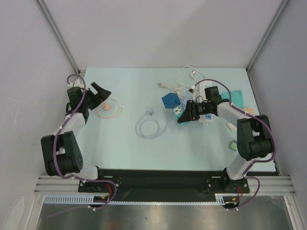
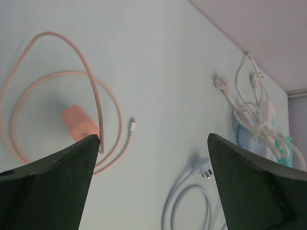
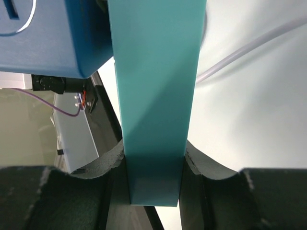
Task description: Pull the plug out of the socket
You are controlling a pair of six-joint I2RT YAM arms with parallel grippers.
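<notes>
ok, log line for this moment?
left pincer open, empty, by pink plug | right pincer shut on teal socket

top cam | my left gripper [image 1: 100, 89] hangs at the far left, fingers apart, just beside the coiled pink cable [image 1: 109, 109] | loose white cable [image 1: 152, 127] coiled mid-table | my right gripper [image 1: 183, 115] sits on the teal adapter [image 1: 178, 113], which touches the blue cube socket [image 1: 169, 100] | tangled white cords [image 1: 184, 79] lie behind them
</notes>
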